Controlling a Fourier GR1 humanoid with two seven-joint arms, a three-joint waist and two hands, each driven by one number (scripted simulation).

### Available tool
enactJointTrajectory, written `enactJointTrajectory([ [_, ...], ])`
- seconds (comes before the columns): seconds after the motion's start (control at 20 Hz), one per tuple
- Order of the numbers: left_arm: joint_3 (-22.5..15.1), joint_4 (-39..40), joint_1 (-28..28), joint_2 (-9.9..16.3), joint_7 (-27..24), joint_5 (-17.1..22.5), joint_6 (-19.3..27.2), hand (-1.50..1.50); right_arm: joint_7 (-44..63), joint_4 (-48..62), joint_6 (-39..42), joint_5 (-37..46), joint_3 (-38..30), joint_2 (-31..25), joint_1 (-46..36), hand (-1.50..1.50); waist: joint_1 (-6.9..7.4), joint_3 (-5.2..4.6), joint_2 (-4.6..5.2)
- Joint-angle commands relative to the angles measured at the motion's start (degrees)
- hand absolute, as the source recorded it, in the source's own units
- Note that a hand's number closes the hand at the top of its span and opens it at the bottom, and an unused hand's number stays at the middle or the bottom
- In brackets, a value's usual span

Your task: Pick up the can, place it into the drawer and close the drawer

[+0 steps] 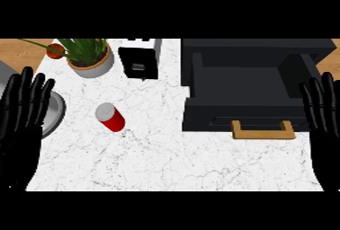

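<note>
Black fingers of the left hand (23,112) stand straight and spread at the view's left edge, covering part of a grey round dish (54,114) whose shape is hard to make out. At the right edge, the right hand (322,110) is likewise flat and open, holding nothing, partly cut off. On the white marble counter (172,161) stands the can (110,117), red with a silvery top, upright, well apart from the open dark drawer (252,96) with its wooden handle (263,130). A potted plant (89,56) and a toaster (140,57) stand behind.
</note>
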Motion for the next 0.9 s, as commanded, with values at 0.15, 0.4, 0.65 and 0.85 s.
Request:
enactJointTrajectory([
  [0.15,5.8,3.1,0.0,4.0,-3.1,13.8,-10.9,-1.5,-2.1,-1.6,1.6,-2.0,-1.2,0.1,3.6,-1.5,-0.31,0.68,0.14],
  [0.4,8.6,11.9,1.7,6.9,11.0,16.7,-8.8,-1.5,10.8,1.7,-3.7,-0.5,-2.1,1.9,5.3,-1.5,-0.91,0.69,0.49],
  [0.65,13.4,11.2,-0.9,10.1,16.7,23.2,-11.0,-1.5,15.1,2.2,-5.1,-0.4,-3.7,1.5,1.6,-1.5,-0.11,0.7,0.17],
  [0.85,16.1,12.9,-1.5,10.4,16.2,24.4,-12.9,-1.5,10.1,2.0,-1.3,-2.5,-5.2,1.1,7.9,-1.5,-0.25,0.7,0.15],
])
